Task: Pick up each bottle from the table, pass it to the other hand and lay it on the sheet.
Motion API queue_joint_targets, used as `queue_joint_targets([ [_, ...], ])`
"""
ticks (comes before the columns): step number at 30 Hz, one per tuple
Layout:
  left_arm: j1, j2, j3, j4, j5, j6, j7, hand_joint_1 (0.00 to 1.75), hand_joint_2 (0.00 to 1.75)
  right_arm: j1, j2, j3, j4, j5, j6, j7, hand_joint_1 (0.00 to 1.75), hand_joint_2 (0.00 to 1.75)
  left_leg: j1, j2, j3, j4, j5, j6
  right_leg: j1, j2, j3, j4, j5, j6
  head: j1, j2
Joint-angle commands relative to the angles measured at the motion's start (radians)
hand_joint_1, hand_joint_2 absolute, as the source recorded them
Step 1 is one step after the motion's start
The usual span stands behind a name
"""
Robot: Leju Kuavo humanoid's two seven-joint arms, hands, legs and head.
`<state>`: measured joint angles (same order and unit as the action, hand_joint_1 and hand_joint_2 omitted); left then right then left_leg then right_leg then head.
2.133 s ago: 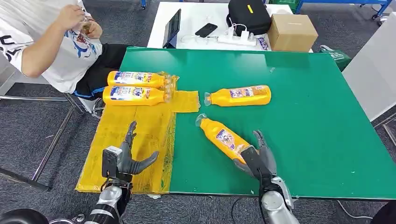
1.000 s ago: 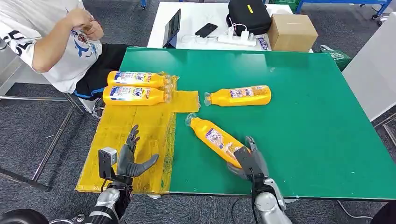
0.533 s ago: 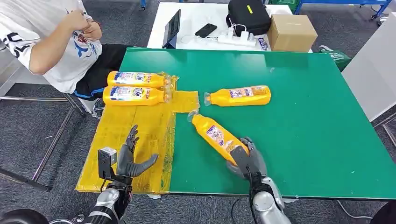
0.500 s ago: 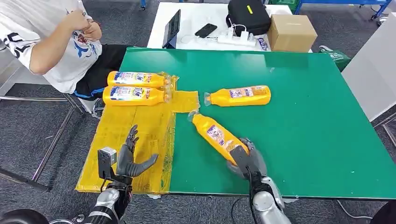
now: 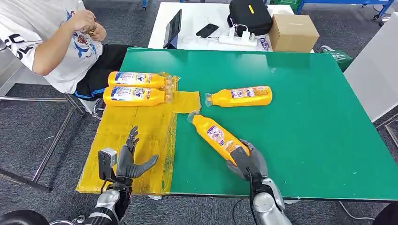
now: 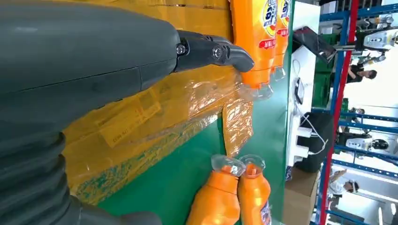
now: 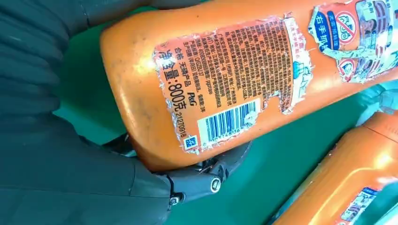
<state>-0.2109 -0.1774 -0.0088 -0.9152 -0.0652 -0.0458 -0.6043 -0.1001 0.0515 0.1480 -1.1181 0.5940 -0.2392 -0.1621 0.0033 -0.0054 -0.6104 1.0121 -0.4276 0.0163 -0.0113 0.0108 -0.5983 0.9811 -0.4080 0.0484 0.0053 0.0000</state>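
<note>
Right hand (image 5: 247, 161) wrapped around the base end of an orange detergent bottle (image 5: 217, 137), which slants across the green worktop (image 5: 319, 117) with its clear cap pointing towards the yellow plastic sheet (image 5: 136, 131). The right wrist view shows a dark finger (image 7: 206, 180) curled under the bottle's body, and the label, printed 800, peeling at its edges. Whether the bottle rests on the worktop or has left it cannot be told.

Left hand (image 5: 129, 159) empty, fingers spread, thumb out, poised over the near part of the sheet. A second loose bottle (image 5: 240, 96) lies on the worktop just beyond the held one. Two laid bottles (image 5: 136, 88) sit side by side, touching, at the far end of the sheet, near a seated person (image 5: 51, 42).

Handling, as a judgement: a rigid, smooth plastic body, probably slippery where the label is worn; if full, fairly heavy, so a grip at the base leaves the neck end to sag. For the pass, the receiving hand would best close around the mid-body, between the cap and the right hand, where the section is broad and near the balance point. The crinkled sheet looks thin and likely to shift under a sliding bottle.
</note>
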Motion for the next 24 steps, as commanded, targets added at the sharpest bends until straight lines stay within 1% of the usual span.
queue_joint_targets([
  [1, -0.033, 0.007, 0.024, 0.067, -0.001, 0.002, 0.002, 0.0, 1.75, 0.0, 0.002, 0.006, 0.048, -0.003, -0.009, -0.013, 1.75, 1.75, 0.001, 0.0, 0.005, -0.001, -0.001, -0.001, 0.002, -0.002, 0.005, -0.002, -0.001, -0.002, 0.0, 0.0],
  [2, -0.033, 0.007, 0.024, 0.067, -0.001, 0.002, 0.002, 0.0, 1.75, 0.0, 0.002, 0.006, 0.048, -0.003, -0.009, -0.013, 1.75, 1.75, 0.001, 0.0, 0.002, -0.001, -0.001, -0.001, 0.001, -0.001, 0.003, -0.001, 0.0, -0.001, 0.0, 0.0],
  [4, -0.031, 0.006, 0.023, 0.062, -0.001, 0.002, 0.002, 0.0, 1.75, 0.005, 0.004, 0.006, 0.03, -0.005, -0.016, -0.024, 1.75, 1.75, 0.001, 0.0, 0.003, -0.001, -0.001, -0.001, 0.001, -0.001, 0.003, -0.001, -0.001, -0.001, 0.0, 0.0],
  [7, -0.017, 0.003, 0.022, 0.037, 0.005, -0.006, -0.001, 0.0, 1.75, 0.032, 0.012, 0.006, -0.067, 0.001, -0.079, -0.082, 1.75, 1.75, 0.001, 0.0, 0.003, 0.0, -0.001, -0.001, 0.001, -0.001, 0.004, -0.001, -0.001, -0.002, 0.0, 0.0],
  [9, -0.005, 0.0, 0.021, 0.014, 0.009, -0.009, 0.0, 0.0, 1.75, 0.061, 0.02, 0.004, -0.162, 0.013, -0.14, -0.117, 1.75, 1.75, 0.0, 0.0, 0.0, 0.0, -0.001, -0.001, 0.0, -0.001, 0.001, 0.0, -0.001, -0.001, 0.0, 0.0],
  [11, 0.008, -0.003, 0.019, -0.005, 0.016, -0.013, 0.006, 0.0, 1.75, 0.096, 0.03, 0.004, -0.276, 0.022, -0.213, -0.165, 1.75, 1.75, 0.0, 0.0, 0.001, 0.001, -0.002, -0.001, 0.001, -0.001, 0.002, 0.001, -0.002, -0.002, 0.0, 0.0],
  [14, 0.014, -0.01, 0.01, -0.009, 0.026, -0.013, 0.012, 0.0, 1.75, 0.13, 0.045, 0.001, -0.394, 0.037, -0.309, -0.214, 1.75, 1.75, 0.0, 0.0, -0.002, 0.001, -0.002, -0.001, 0.0, 0.0, -0.002, 0.002, -0.001, -0.001, 0.0, 0.0],
  [16, 0.012, -0.014, 0.003, -0.008, 0.032, -0.012, 0.013, 0.0, 1.75, 0.141, 0.053, -0.001, -0.427, 0.032, -0.343, -0.235, 1.75, 1.75, 0.001, 0.0, 0.0, 0.002, -0.003, -0.001, 0.001, -0.001, 0.0, 0.002, -0.003, -0.002, 0.0, 0.0],
  [18, 0.012, -0.014, 0.003, -0.008, 0.032, -0.012, 0.013, 0.0, 1.75, 0.141, 0.053, -0.001, -0.427, 0.032, -0.343, -0.235, 1.75, 1.75, 0.0, -0.001, -0.004, 0.0, -0.001, 0.0, 0.0, -0.001, -0.003, 0.001, -0.001, -0.001, 0.0, 0.0],
  [19, 0.013, -0.015, -0.001, -0.01, 0.031, -0.011, 0.013, 0.0, 1.75, 0.144, 0.056, -0.002, -0.427, 0.025, -0.351, -0.245, 1.75, 1.75, 0.001, -0.001, -0.002, 0.001, -0.002, -0.001, 0.001, -0.001, -0.001, 0.001, -0.002, -0.002, 0.0, 0.0],
  [20, 0.013, -0.015, -0.001, -0.01, 0.032, -0.011, 0.014, 0.0, 1.75, 0.143, 0.055, -0.003, -0.422, 0.023, -0.354, -0.249, 1.75, 1.75, 0.0, 0.0, -0.003, 0.0, -0.001, -0.001, 0.001, -0.001, -0.003, 0.0, -0.001, -0.001, 0.0, 0.0],
  [22, 0.016, -0.017, -0.002, -0.018, 0.041, -0.013, 0.018, 0.0, 1.75, 0.139, 0.058, -0.008, -0.406, 0.012, -0.363, -0.261, 1.75, 1.75, 0.001, 0.0, -0.001, 0.0, -0.002, -0.001, 0.001, -0.001, 0.0, 0.0, -0.002, -0.002, 0.0, 0.0],
  [23, 0.018, -0.017, -0.003, -0.023, 0.045, -0.014, 0.021, 0.0, 1.75, 0.138, 0.06, -0.011, -0.403, 0.006, -0.366, -0.266, 1.75, 1.75, 0.001, 0.0, -0.003, 0.0, -0.001, -0.001, 0.001, -0.001, -0.002, 0.0, -0.001, -0.001, 0.0, 0.0],
  [24, 0.02, -0.02, 0.001, -0.025, 0.06, -0.023, 0.029, 0.0, 1.75, 0.137, 0.062, -0.013, -0.401, 0.006, -0.37, -0.274, 1.75, 1.75, 0.001, 0.0, -0.001, 0.0, -0.002, -0.001, 0.001, -0.001, -0.001, 0.0, -0.001, -0.002, 0.0, 0.0],
])
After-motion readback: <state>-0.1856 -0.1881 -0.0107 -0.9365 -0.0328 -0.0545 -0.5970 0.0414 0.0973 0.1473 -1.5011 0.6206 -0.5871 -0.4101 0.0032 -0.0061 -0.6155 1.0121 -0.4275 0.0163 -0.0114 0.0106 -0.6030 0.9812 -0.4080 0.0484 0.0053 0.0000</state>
